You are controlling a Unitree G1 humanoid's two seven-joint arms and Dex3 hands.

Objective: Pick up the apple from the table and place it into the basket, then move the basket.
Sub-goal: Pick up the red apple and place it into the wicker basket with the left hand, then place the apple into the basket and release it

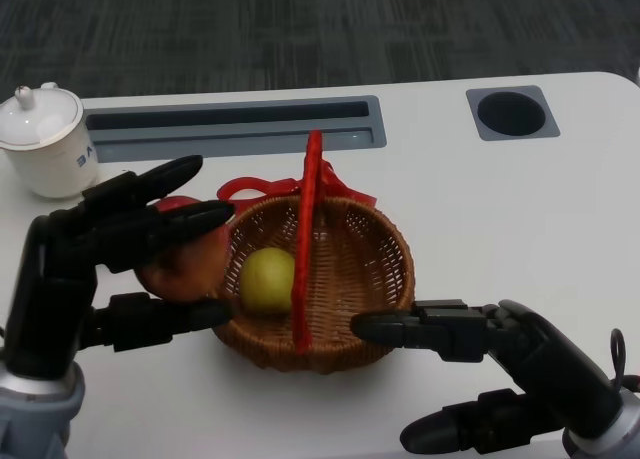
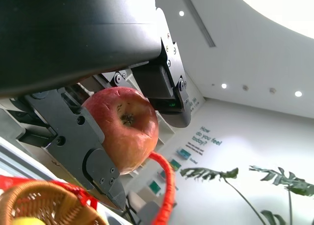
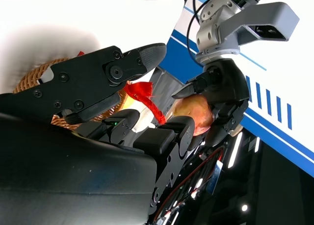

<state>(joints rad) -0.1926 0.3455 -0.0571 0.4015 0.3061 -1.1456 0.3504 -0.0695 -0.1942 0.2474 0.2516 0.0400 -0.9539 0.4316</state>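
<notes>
Right hand (image 1: 500, 359) nearest, fingers spread and holding nothing, one fingertip at the basket (image 1: 385, 269) near rim. Left hand (image 1: 110, 259) grips the apple (image 1: 185, 269) just outside the basket's left rim, well above the table. Apple likely firm, smooth, moderately heavy: clasp round its widest part.

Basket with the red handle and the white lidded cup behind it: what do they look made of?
The round brown basket looks like woven wicker, matt, its weave visible; its upright handle seems wrapped in red cord or ribbon. The white lidded cup looks like glazed ceramic, smooth and glossy, though plastic cannot be ruled out.
</notes>
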